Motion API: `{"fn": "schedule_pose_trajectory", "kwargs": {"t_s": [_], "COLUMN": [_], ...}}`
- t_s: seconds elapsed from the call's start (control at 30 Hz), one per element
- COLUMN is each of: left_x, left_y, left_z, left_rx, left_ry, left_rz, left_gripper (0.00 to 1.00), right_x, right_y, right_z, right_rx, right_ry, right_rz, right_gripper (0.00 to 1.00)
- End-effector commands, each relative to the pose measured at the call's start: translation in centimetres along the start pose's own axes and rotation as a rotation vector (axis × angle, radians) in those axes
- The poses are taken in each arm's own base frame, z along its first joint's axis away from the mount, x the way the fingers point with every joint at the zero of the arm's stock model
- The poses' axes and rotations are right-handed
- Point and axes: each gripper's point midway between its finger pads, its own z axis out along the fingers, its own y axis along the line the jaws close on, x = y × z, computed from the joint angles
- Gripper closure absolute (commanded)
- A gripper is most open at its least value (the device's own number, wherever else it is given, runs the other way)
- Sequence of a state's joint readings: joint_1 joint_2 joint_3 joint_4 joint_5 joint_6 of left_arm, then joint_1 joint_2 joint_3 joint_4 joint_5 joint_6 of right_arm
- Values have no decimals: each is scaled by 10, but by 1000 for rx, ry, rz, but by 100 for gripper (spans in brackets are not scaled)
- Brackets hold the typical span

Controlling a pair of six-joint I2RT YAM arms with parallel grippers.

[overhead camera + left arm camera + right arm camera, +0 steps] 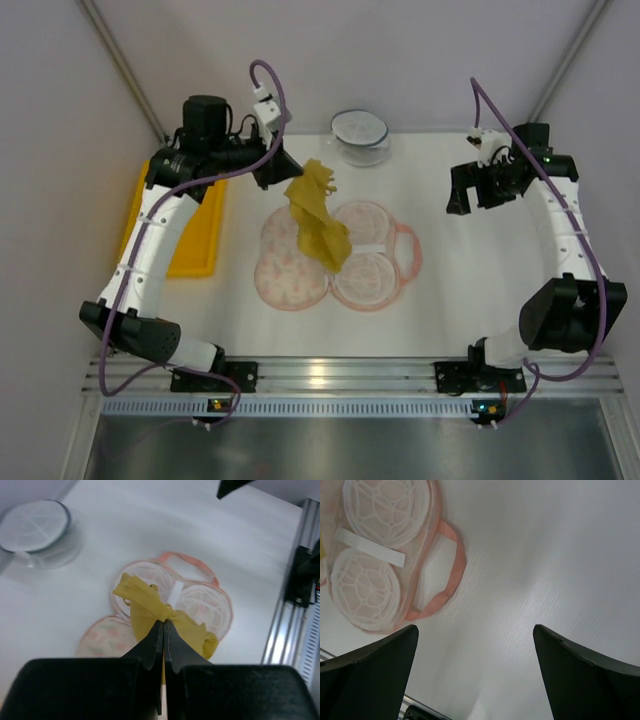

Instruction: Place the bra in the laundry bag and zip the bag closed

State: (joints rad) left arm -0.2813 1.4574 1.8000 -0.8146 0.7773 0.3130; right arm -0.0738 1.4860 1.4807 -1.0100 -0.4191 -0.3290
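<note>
Top external view: the left gripper [272,168] is clenched on the upper end of the bra [318,215]. The bra hangs from it as a crumpled mustard strip. Its lower end crosses the middle of the bag [370,275]; whether cloth and bag touch cannot be told. The bag lies opened flat at the centre of the table [470,300]. The printed half is on the left, the half with two white mesh cups on the right. A pink handle [409,250] loops out from the right side. A clear bowl [360,135] stands at the far edge, apart from the bag. A yellow tray [190,235] lies at the left edge, partly under the left arm. The right gripper [468,192] hangs over bare table to the right of the bag, well apart from it.

Left wrist view: the two black fingers [152,642] meet with no gap, with a fold of the bra nipped at their tips. The rest of the cloth spreads over the seam between the bag's halves.

Right wrist view: both fingers [375,662] stand wide apart and grasp nothing, with white table between them. The mesh-cup half and its handle fill the upper left corner. A white strip [370,547] lies between the two cups.
</note>
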Motion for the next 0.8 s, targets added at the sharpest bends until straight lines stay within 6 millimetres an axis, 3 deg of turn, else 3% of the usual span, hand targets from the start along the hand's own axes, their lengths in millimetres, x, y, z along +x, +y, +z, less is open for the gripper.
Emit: {"fn": "schedule_pose_trajectory", "kwargs": {"t_s": [0.0,0.1,0.3,0.63,0.77], "left_x": [0,17,17,3,19], "left_y": [-51,-85,-128,-175,-187], "left_z": [4,18,19,17,33], "left_rx": [161,247,417,583,624], "left_ry": [-36,-19,-30,-42,-7], "left_rz": [-36,-21,-16,-7,-19], "left_gripper": [100,100,100,100,100], "right_x": [-6,2,15,30,37], "right_y": [8,11,17,21,22], "right_z": [-11,-11,-11,-10,-5], "right_rx": [14,12,-8,-12,-20], "right_ry": [-56,-50,-41,-30,-19], "right_rz": [-47,-50,-51,-57,-49], "right_gripper": [1,1,0,1,1]}}
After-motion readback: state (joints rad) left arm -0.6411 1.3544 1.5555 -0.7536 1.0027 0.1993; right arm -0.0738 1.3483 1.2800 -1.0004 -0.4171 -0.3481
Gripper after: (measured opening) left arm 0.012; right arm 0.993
